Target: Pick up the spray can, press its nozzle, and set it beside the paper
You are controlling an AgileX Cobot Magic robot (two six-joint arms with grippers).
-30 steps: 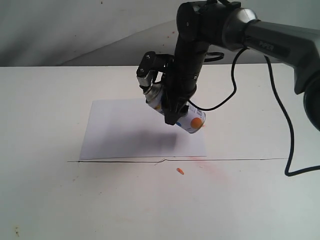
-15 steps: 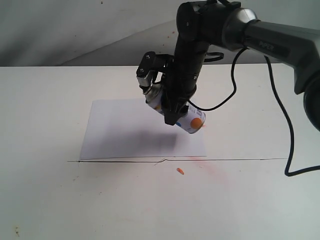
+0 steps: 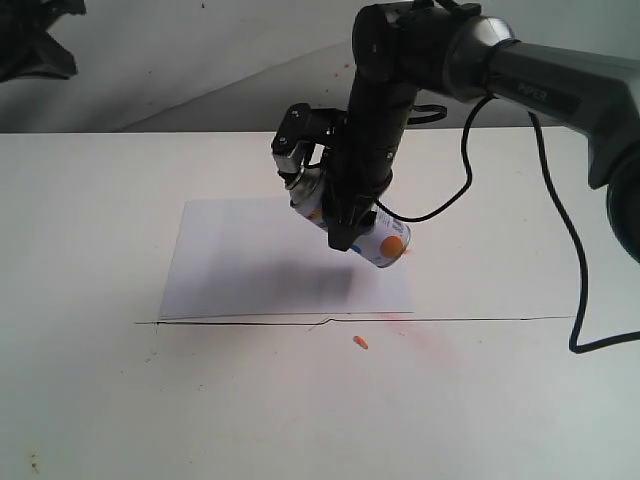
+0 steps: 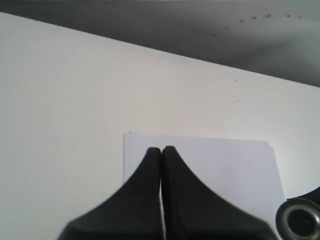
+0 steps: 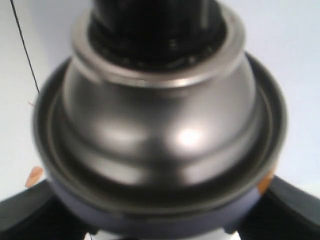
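My right gripper (image 3: 348,230) is shut on the spray can (image 3: 386,244) and holds it tilted in the air above the right part of the paper (image 3: 240,260). The can's silver top points up and left. In the right wrist view the shiny dome (image 5: 160,115) fills the picture, the black nozzle (image 5: 155,25) sits at its top, and a black finger (image 5: 25,215) shows on each side of the can. My left gripper (image 4: 161,150) is shut and empty, high above the paper (image 4: 225,165). The left arm (image 3: 30,40) shows only at the far left corner.
A small orange scrap (image 3: 360,343) and a faint orange stain (image 3: 430,340) lie just in front of the paper. A thin dark seam (image 3: 480,320) runs across the white table. The right arm's black cable (image 3: 575,260) hangs at the right. A round silver part (image 4: 300,220) shows at the left wrist view's edge.
The left arm has come into sight at the top left corner of the exterior view. The right arm and the can have hardly moved.
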